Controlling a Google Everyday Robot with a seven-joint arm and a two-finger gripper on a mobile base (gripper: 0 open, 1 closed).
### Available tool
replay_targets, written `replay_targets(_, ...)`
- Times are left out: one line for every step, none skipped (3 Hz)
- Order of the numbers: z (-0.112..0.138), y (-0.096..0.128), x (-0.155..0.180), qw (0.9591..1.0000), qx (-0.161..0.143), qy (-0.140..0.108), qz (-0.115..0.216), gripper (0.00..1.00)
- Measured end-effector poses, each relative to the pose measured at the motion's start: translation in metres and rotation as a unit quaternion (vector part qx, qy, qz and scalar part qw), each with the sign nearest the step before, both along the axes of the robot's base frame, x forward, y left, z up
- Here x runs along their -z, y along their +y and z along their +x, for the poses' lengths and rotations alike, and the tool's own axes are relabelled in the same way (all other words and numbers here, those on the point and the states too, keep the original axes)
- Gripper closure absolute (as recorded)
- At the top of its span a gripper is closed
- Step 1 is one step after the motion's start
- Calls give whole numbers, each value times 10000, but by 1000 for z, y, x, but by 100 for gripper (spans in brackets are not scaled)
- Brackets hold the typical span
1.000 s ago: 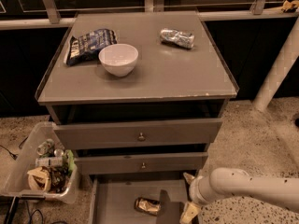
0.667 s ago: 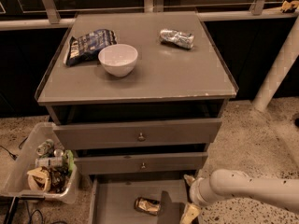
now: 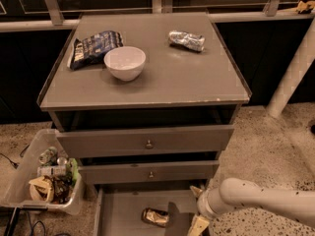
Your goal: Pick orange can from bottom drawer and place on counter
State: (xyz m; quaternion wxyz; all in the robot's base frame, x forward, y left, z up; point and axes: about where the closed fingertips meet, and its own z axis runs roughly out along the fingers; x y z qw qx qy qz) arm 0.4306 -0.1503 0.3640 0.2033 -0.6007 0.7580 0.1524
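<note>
The orange can (image 3: 155, 217) lies on its side on the floor of the open bottom drawer (image 3: 123, 211), near the lower edge of the view. My gripper (image 3: 195, 208) is at the drawer's right side, just right of the can and apart from it. Its jaws stand open and hold nothing. The white arm (image 3: 266, 199) reaches in from the right. The counter (image 3: 162, 77) is the grey cabinet top above.
On the counter are a white bowl (image 3: 125, 62), a dark blue snack bag (image 3: 92, 47) and a silver dented can (image 3: 186, 40). Two knobbed drawers (image 3: 147, 142) are above the bottom one, the upper one slightly out. A clear bin of rubbish (image 3: 47, 173) stands left.
</note>
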Motion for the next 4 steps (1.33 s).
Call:
replay_targets(6, 20, 22, 9984, -100, -28, 552, 0)
replay_targets(10, 38, 56, 9915, -82, -146, 1292, 0)
replay_targets(-2, 57, 89, 9840, -94, -177, 1770, 0)
replay_targets(-21, 80, 127, 9810, -213, -41, 1930, 0)
